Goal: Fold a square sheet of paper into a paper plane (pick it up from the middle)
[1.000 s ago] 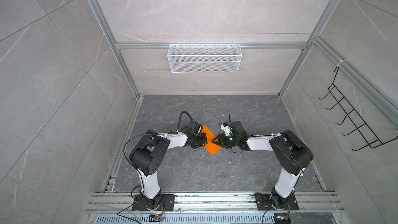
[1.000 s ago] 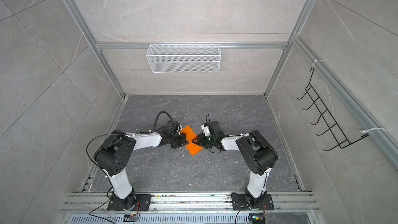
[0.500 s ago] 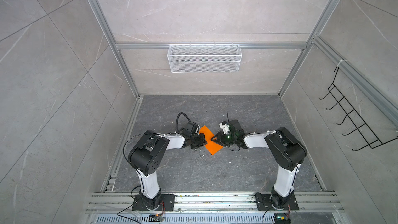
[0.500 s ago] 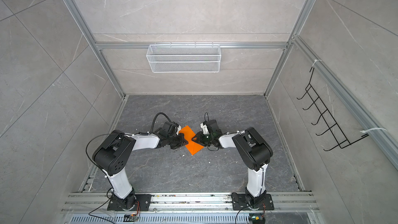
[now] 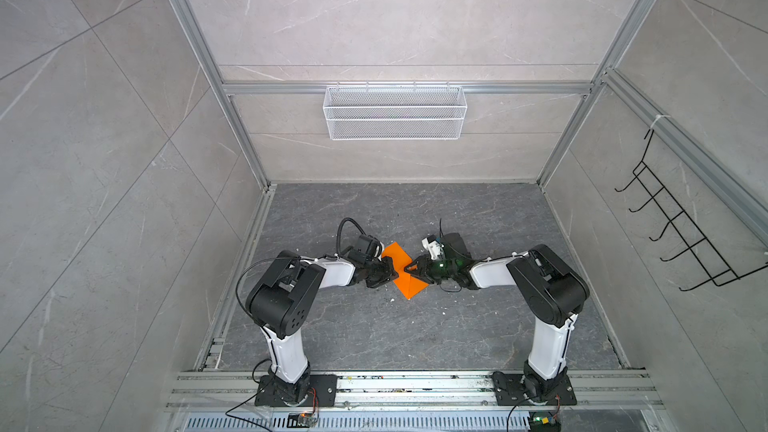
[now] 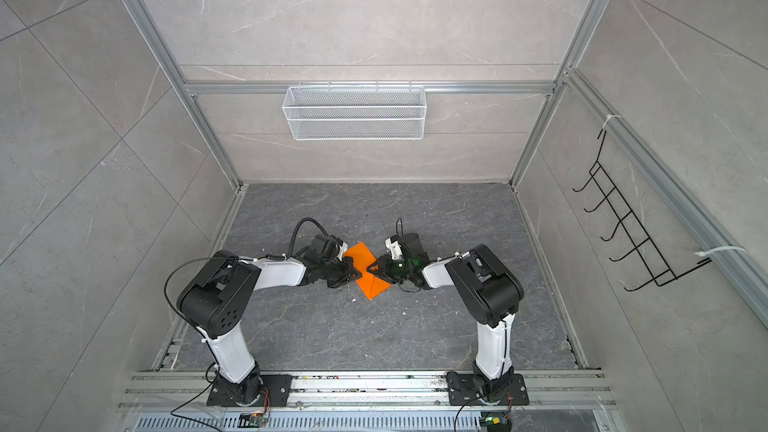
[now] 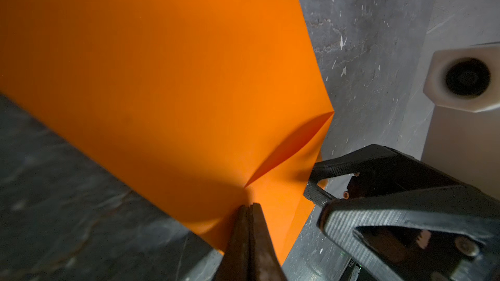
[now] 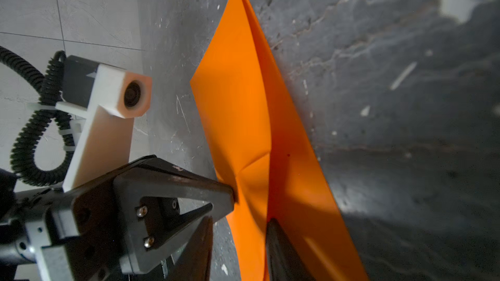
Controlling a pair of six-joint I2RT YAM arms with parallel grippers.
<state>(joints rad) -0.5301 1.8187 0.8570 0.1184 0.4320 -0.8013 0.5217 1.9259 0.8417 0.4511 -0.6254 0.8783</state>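
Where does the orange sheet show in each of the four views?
Top view: orange sheet just below picture centre.
Top view: orange sheet below centre, slightly left.
Left wrist: orange sheet fills most of the frame.
Right wrist: orange sheet, a wedge mid-frame.
Shared landmark: left gripper, shut on its edge.

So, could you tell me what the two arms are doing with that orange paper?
The two arms are working an orange sheet of paper in the middle of the grey tabletop, partway through folding it. The left gripper is shut on one edge of the sheet. The right gripper faces it from the opposite side, jaws apart around the paper's edge, not yet clamped. The sheet shows creases and doubled layers, but no plane shape yet.
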